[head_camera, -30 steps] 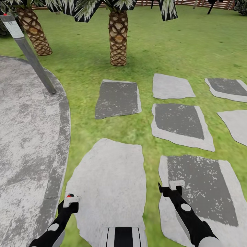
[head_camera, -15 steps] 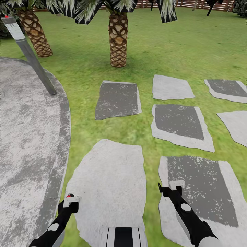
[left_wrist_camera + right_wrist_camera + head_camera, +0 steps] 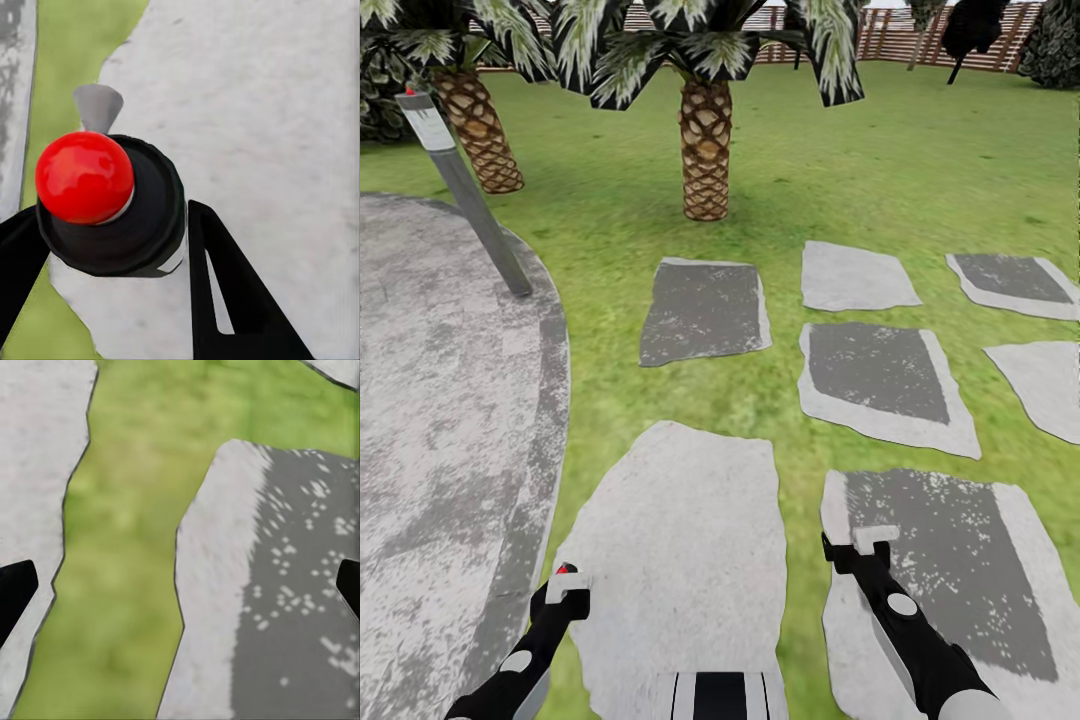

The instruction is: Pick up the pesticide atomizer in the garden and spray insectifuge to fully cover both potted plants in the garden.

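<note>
My left gripper (image 3: 563, 592) is low at the left of the head view, shut on the pesticide atomizer (image 3: 565, 572). From the left wrist the atomizer (image 3: 112, 202) shows end-on: a dark round top with a red knob and a grey nozzle, held between the two black fingers (image 3: 225, 277) over a pale stepping stone. At the lower right my right gripper (image 3: 857, 548) is open and holds nothing, with lawn and stone under its spread fingers (image 3: 15, 589). The potted plants are out of view.
A grey paved circle (image 3: 440, 400) lies to the left with a leaning grey bollard lamp (image 3: 465, 190) at its edge. Stepping stones (image 3: 705, 310) cross the lawn ahead. Two scaly palms (image 3: 705, 150) stand beyond, and a brown slatted fence (image 3: 890, 30) closes the far side.
The whole head view has tilted upward, so more of the palms' fronds and the fence show. Both arms keep their pose, and the atomizer stays in the left gripper.
</note>
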### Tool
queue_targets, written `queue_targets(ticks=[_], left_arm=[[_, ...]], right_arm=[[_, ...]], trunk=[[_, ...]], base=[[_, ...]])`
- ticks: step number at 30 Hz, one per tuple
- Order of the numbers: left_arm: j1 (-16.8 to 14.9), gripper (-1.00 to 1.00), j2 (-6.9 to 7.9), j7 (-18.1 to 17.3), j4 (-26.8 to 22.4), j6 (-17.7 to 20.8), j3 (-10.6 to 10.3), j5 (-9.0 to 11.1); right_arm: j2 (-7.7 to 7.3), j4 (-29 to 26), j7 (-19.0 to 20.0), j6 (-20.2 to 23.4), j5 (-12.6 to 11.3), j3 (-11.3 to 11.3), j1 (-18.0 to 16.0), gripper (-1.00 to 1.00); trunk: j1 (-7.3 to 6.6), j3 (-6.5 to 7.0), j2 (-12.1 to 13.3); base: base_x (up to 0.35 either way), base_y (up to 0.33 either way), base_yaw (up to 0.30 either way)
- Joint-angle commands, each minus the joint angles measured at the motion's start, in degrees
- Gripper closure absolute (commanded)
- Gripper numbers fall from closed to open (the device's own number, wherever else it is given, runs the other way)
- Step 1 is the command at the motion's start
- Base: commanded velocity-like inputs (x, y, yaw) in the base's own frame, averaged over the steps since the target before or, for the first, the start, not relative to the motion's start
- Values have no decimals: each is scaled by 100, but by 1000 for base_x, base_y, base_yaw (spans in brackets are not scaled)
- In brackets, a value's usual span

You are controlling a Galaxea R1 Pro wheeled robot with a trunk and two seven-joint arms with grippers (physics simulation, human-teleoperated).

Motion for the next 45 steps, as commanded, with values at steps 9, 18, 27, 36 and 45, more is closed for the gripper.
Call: queue_targets(ticks=[9,18,27,36,45], left_arm=[[4,100,-1,-6,11,-14,7,15],[2,100,-1,-6,11,-9,7,15],[-5,100,9,11,2,72,12,14],[-11,100,45,11,-30,172,13,6],[-14,100,50,4,-51,189,-3,-4]], right_arm=[[-5,4,2,-15,36,3,-2,-100],[-3,2,3,-18,31,4,-2,-100],[23,4,17,-24,7,1,-2,-100],[2,-41,10,-20,-11,-34,-2,-100],[12,-34,-4,-16,-1,-43,-2,-100]], trunk=[[-24,197,11],[-47,396,23],[-70,617,35],[-94,879,47],[-194,1124,214]], base=[[0,0,0],[0,0,0],[0,0,-64],[0,0,-202],[0,0,-219]])
